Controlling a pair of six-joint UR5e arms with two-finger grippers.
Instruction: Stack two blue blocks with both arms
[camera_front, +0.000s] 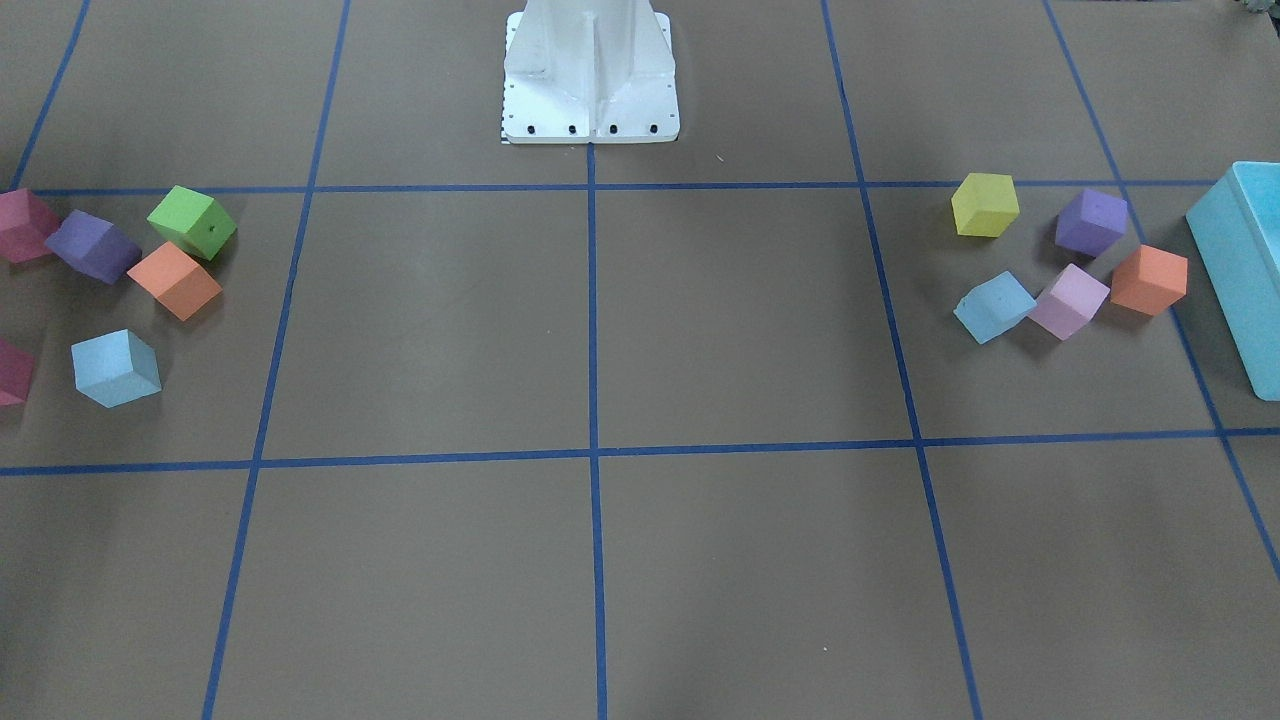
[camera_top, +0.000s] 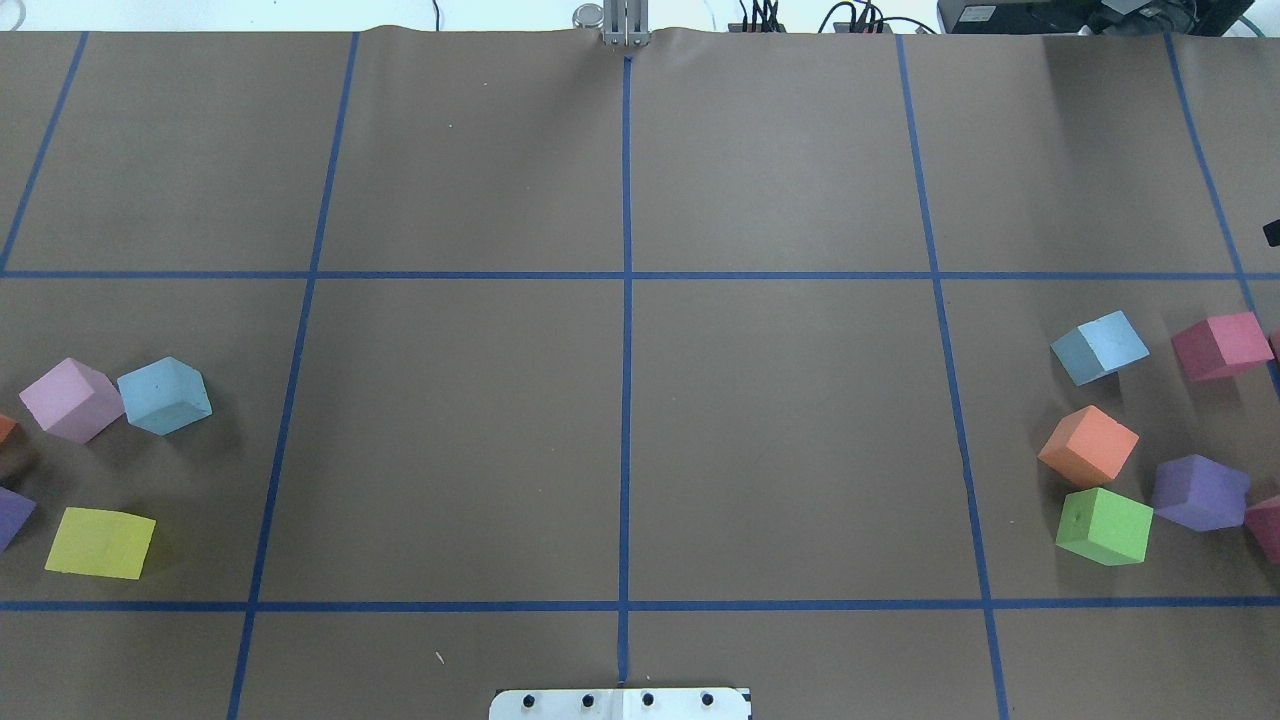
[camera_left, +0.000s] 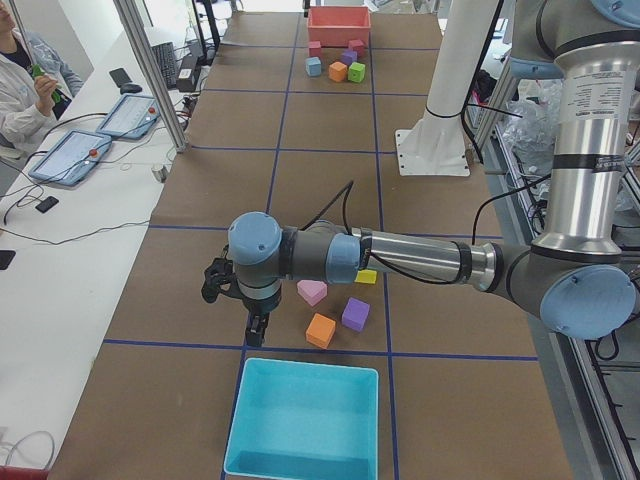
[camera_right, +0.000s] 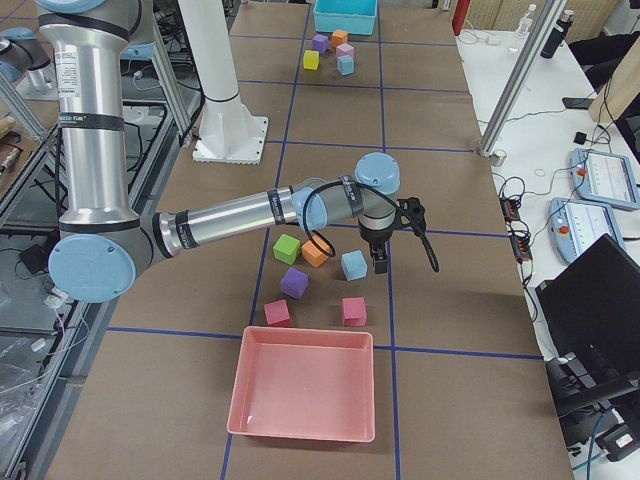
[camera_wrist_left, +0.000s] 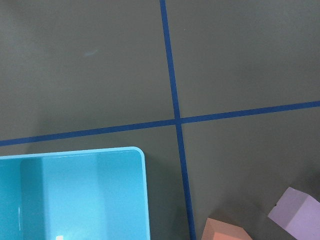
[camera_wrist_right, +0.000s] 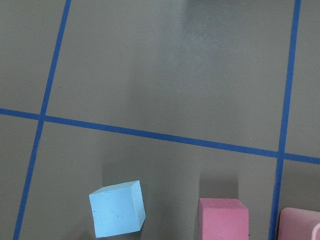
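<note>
One white base mount (camera_top: 620, 703) sits at the robot's edge of the table (camera_top: 450, 430), on the centre tape line. Next out on the robot's left lies a yellow cube (camera_top: 100, 542). On the right, at about the same depth, a green cube (camera_top: 1104, 526) has a purple cube (camera_top: 1200, 491) near it and an orange cube (camera_top: 1088, 445) just beyond it, close against it.

Farther out, the left blue block (camera_top: 163, 396) rests on the table touching a lilac cube (camera_top: 72, 399). Both are turned askew to the grid tape. Across the table the right blue block (camera_top: 1098, 347) stands free, with a dark pink cube (camera_top: 1218, 345) near it. Neither blue block is held, and they lie well apart.

Farther still, toward the operators' side, the left arm (camera_left: 420, 258) stretches high over its group of cubes. The left tool (camera_left: 257, 328) points down over bare table by a corner of the turquoise bin (camera_left: 305, 420). I cannot tell whether its fingers are spread or pressed together. The right arm (camera_right: 240, 215) reaches out the same way. The right tool (camera_right: 381, 262) hangs near the right blue block, on its outer side and not gripping it, and I cannot tell how its fingers are set either. A pink tray (camera_right: 300, 385) lies at that end of the table.
</note>
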